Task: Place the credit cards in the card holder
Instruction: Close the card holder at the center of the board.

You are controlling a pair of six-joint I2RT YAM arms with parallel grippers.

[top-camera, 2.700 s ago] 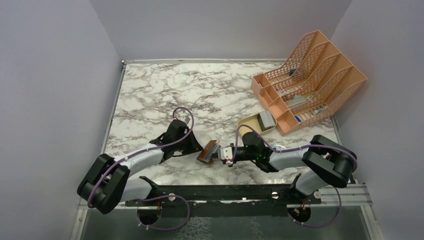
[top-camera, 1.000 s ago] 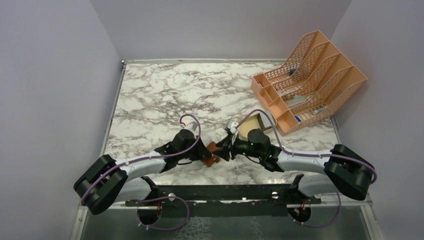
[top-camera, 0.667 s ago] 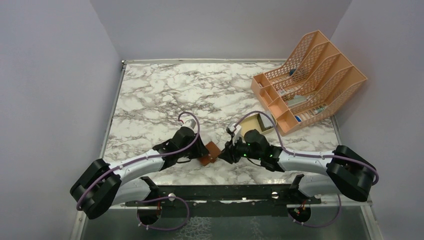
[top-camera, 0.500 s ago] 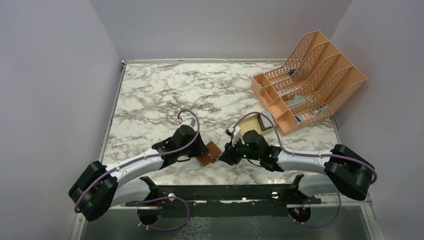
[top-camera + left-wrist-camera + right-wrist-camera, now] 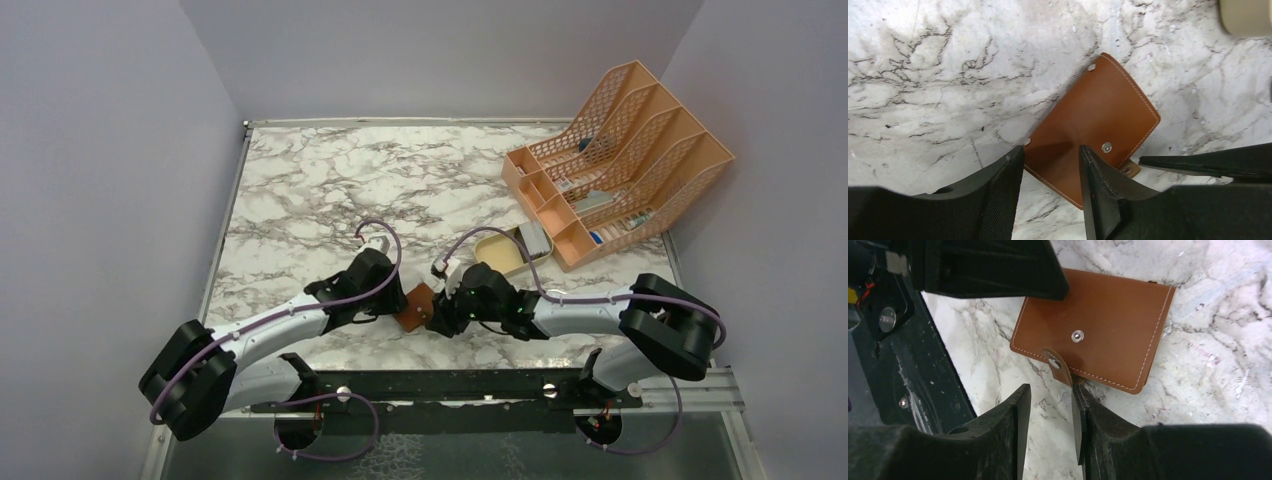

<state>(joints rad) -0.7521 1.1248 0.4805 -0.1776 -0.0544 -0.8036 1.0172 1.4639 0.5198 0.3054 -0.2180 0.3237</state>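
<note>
The card holder (image 5: 417, 303) is a brown leather wallet lying folded shut on the marble between my two grippers. It also shows in the left wrist view (image 5: 1093, 132) and the right wrist view (image 5: 1103, 332), where its snap strap (image 5: 1060, 367) hangs over the near edge. My left gripper (image 5: 1048, 156) is open, its fingers straddling the holder's left corner. My right gripper (image 5: 1050, 389) is open, its fingers on either side of the strap. A pale grey flat stack (image 5: 533, 238) lies in the tan tray; I cannot tell if it is the credit cards.
The tan oval tray (image 5: 497, 251) sits just right of my right gripper. The orange mesh file rack (image 5: 615, 160) stands at the back right with papers in it. The black mounting rail (image 5: 450, 385) runs along the near edge.
My right gripper has turned at the holder's strap side. The holder stays folded on the table. My left gripper stays at its left corner.
</note>
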